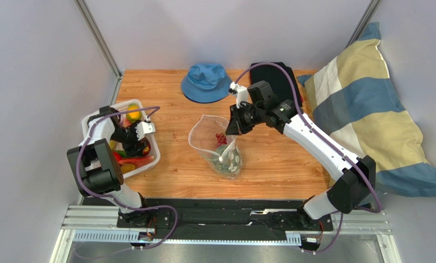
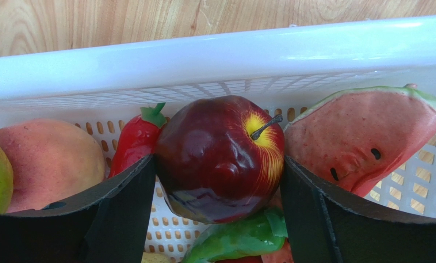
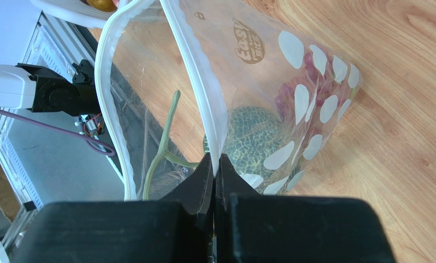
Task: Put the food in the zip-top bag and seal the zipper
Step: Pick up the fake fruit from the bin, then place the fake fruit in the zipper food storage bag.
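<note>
The dark red fruit (image 2: 220,159) lies in the white mesh basket (image 2: 204,55), and my left gripper (image 2: 219,181) has both pads against its sides. Around it lie a watermelon slice (image 2: 363,137), a red pepper (image 2: 135,142), a green vegetable (image 2: 236,238) and a peach-coloured fruit (image 2: 47,161). My right gripper (image 3: 216,164) is shut on the zipper (image 3: 195,66) edge of the zip-top bag (image 3: 247,49), holding its mouth up and open at mid table (image 1: 214,145). A green melon with a netted rind and red grapes (image 3: 313,71) sit inside the bag.
The basket (image 1: 151,139) stands at the table's left edge with my left gripper (image 1: 131,143) down in it. A blue hat (image 1: 206,82) and a dark cloth (image 1: 278,76) lie at the back. A striped pillow (image 1: 368,109) rests at the right.
</note>
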`<action>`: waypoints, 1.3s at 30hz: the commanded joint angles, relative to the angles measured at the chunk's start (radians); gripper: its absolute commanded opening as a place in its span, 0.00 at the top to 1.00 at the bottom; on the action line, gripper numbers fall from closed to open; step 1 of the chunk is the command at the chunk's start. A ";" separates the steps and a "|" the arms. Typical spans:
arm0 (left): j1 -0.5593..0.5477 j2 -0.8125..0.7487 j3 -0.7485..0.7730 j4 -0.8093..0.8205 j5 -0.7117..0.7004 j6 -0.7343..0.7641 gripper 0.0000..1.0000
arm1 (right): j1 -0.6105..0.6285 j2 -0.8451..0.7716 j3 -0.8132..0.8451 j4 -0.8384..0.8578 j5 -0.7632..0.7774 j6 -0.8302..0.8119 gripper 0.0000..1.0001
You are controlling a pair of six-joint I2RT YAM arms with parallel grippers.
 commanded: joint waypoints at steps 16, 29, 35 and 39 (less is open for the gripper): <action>-0.113 -0.382 0.307 -0.253 0.388 -0.306 0.74 | -0.026 0.050 0.104 0.088 -0.198 0.184 1.00; -0.795 -0.434 0.322 0.330 0.318 -1.296 0.76 | -0.133 0.084 0.057 0.084 -0.185 0.194 1.00; -0.897 -0.301 0.304 0.399 0.169 -1.364 0.71 | -0.170 0.109 0.072 0.088 -0.199 0.206 1.00; -0.897 -0.243 0.337 0.434 -0.028 -1.362 0.50 | -0.181 0.107 0.068 0.084 -0.206 0.208 1.00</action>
